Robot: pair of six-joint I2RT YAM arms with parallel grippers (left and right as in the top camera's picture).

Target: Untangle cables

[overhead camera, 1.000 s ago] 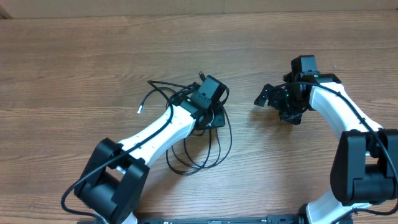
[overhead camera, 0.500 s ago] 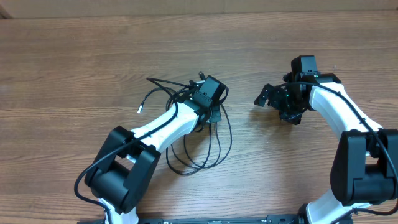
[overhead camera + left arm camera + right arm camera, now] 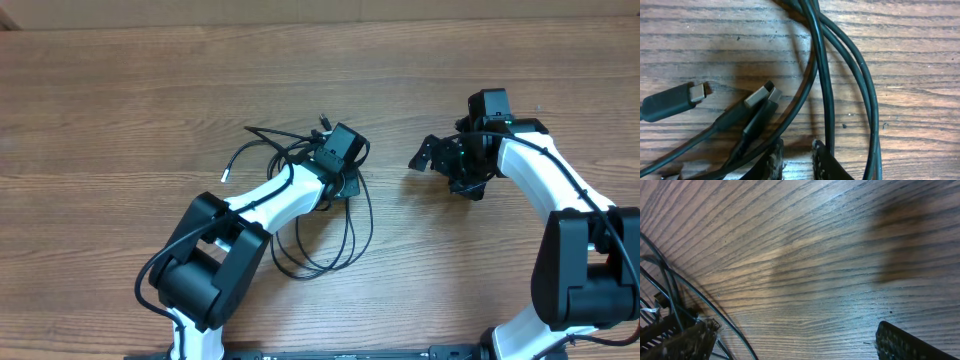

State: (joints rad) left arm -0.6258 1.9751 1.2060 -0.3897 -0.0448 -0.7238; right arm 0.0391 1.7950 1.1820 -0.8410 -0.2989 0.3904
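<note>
The cables (image 3: 340,235) are thin black cords, bunched mid-table with loops trailing toward the front edge. One silver-tipped end (image 3: 226,176) points left. My left gripper (image 3: 345,186) is down on the tangle. In the left wrist view its fingertips (image 3: 775,159) stand a narrow gap apart, and my left gripper (image 3: 796,152) has only bare wood in that gap. Cables (image 3: 860,80) run past on both sides, and three plug ends (image 3: 697,93) lie to the left. My right gripper (image 3: 440,172) hovers right of the tangle. In its own view my right gripper (image 3: 795,342) is wide open and empty.
The wooden table (image 3: 120,90) stretches in every direction around the tangle. Thin black cords (image 3: 670,287) show at the left edge of the right wrist view, beside the left finger. A paler strip (image 3: 300,10) borders the table's far edge.
The left arm's elbow and shoulder have swung right while its gripper stayed on the tangle. The upper-left cable loop shifted slightly right. The right arm has not moved.
</note>
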